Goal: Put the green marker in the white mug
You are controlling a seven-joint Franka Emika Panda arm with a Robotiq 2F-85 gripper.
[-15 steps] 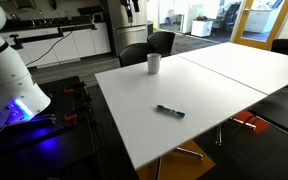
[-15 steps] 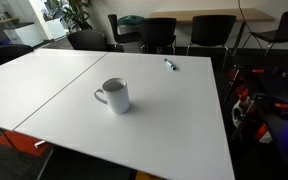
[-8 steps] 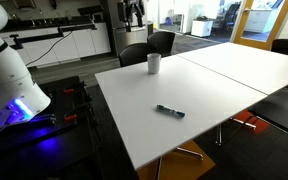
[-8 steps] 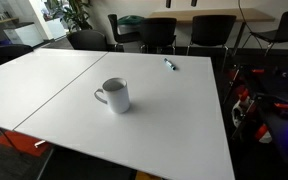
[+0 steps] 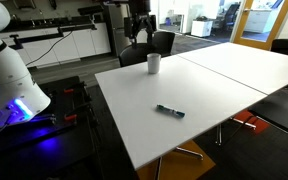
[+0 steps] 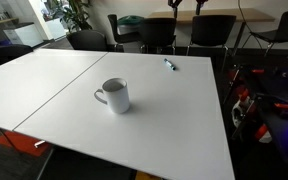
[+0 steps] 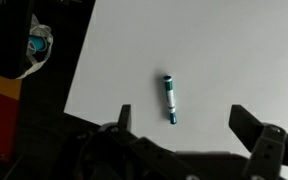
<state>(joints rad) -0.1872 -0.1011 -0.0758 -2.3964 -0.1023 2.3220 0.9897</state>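
The green marker lies flat on the white table, well in from its edge on the robot's side. It also shows in an exterior view and in the wrist view. The white mug stands upright further along the table, well apart from the marker, and appears close up in an exterior view. My gripper hangs high above the table, open and empty. In the wrist view the gripper has its jaws spread wide, with the marker far below between them.
Black chairs stand around the table, several of them at its end. The robot's white base with blue light sits beside the table. A seam divides the two tabletops. Dark floor and clutter lie past the table edge.
My gripper has come down and sideways into clearer view at the top of the exterior view. The marker and the mug have not moved.
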